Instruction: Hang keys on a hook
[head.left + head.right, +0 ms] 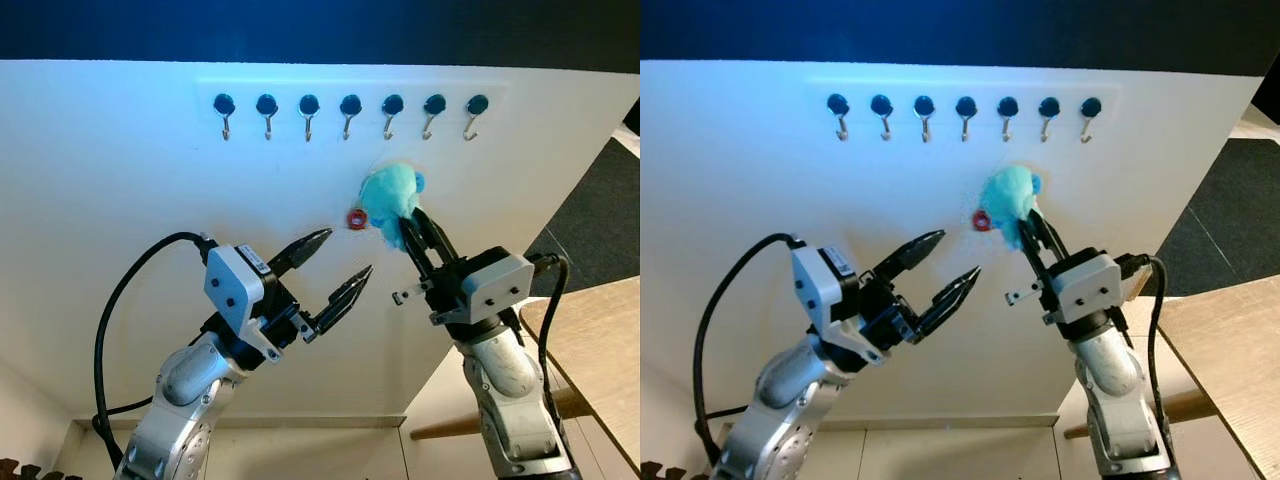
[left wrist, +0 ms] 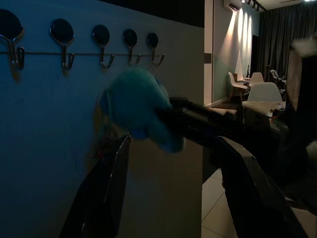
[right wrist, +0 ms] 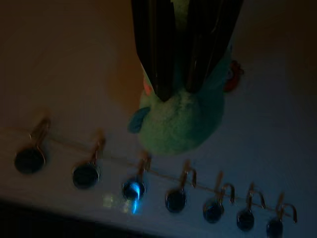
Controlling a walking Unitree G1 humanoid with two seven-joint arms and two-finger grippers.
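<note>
A row of several dark-capped metal hooks (image 1: 350, 108) runs along the top of a white wall panel (image 1: 120, 180). My right gripper (image 1: 408, 224) is shut on a turquoise plush key fob (image 1: 390, 192), held against the wall just below the hooks. A small red ring (image 1: 356, 219) hangs at the fob's left side. No keys can be made out. In the right wrist view the fob (image 3: 181, 124) shows above the hooks (image 3: 178, 193), as that view is upside down. My left gripper (image 1: 346, 252) is open, lower left of the fob, with nothing between its fingers (image 2: 114, 188).
A wooden table (image 1: 600, 340) juts in at the lower right, close to my right arm. Dark carpet (image 1: 590, 220) lies beyond the panel's right edge. White chairs (image 2: 262, 94) stand in a room far behind.
</note>
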